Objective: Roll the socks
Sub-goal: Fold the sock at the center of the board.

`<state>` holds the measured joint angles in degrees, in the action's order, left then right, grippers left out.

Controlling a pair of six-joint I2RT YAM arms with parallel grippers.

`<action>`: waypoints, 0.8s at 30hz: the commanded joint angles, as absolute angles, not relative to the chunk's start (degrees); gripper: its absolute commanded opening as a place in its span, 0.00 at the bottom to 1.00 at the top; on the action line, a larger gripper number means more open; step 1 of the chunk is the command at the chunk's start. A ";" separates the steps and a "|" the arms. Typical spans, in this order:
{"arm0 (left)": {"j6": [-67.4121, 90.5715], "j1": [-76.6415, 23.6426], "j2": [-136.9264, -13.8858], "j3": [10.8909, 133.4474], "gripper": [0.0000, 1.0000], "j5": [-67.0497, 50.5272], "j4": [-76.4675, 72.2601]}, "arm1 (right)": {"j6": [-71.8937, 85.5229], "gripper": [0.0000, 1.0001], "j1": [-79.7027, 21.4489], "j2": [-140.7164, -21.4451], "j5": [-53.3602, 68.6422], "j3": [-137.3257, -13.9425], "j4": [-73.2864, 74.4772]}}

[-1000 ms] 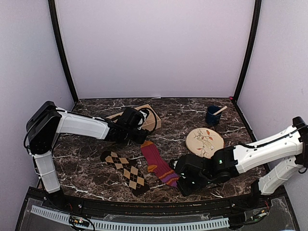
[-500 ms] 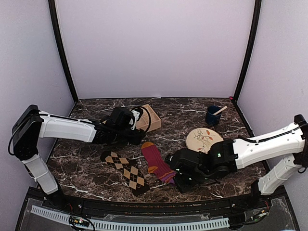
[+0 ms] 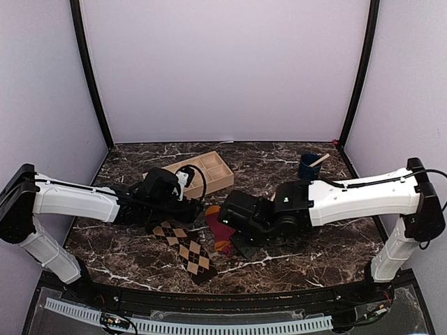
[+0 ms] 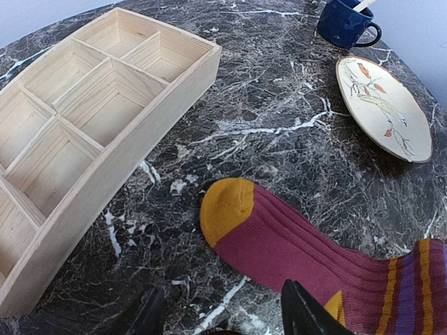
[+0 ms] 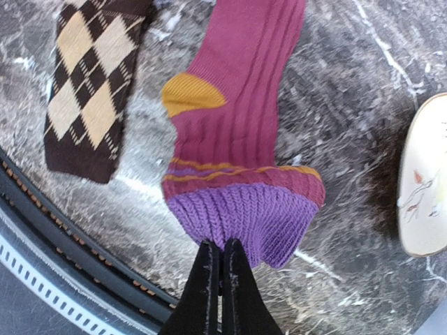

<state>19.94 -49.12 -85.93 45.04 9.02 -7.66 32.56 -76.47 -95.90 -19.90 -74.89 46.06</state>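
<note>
Maroon sock [image 5: 237, 105] lies mid-bench toward the front edge. Its orange toe points to the back edge and the purple cuff is bunched up toward the heel. Right gripper [image 5: 222, 246] has its fingers pressed together, pinching the cuff's edge. Left gripper [image 4: 222, 310] is low over the toe end, fingers [image 4: 302, 314] apart and gripping nothing. Argyle sock [image 3: 183, 246] is flat just left of the maroon one, near the front edge; there's a gap between them in the right wrist view. Wooden tray [image 4: 84, 118] is at back-left. Plate [image 4: 380, 105] and blue mug [image 4: 346, 24] are toward the back-right corner.
</note>
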 commanded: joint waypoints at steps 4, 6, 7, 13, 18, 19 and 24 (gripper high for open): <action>23.30 -50.36 -82.68 42.56 0.59 10.46 -9.79 | 24.79 0.00 -72.21 -99.50 -22.98 -80.72 47.71; 23.69 -50.43 -82.37 42.01 0.59 10.48 -10.11 | 23.19 0.00 -71.30 -100.40 -22.86 -81.82 47.24; 23.92 -50.45 -82.31 41.80 0.58 10.59 -10.14 | 22.36 0.00 -70.78 -100.95 -22.79 -82.67 46.85; 24.98 -50.49 -81.84 40.86 0.58 11.15 -10.14 | 17.57 0.00 -68.42 -104.72 -21.93 -86.81 45.52; 25.99 -50.54 -81.03 39.72 0.57 11.83 -10.24 | 15.18 0.00 -66.72 -107.53 -20.83 -89.50 44.46; 26.26 -50.54 -80.77 39.46 0.57 12.10 -10.21 | 14.81 0.00 -66.48 -108.06 -20.64 -89.89 44.31; 27.75 -50.54 -79.13 37.65 0.57 13.12 -10.62 | 13.44 0.00 -65.43 -110.18 -20.14 -91.90 43.78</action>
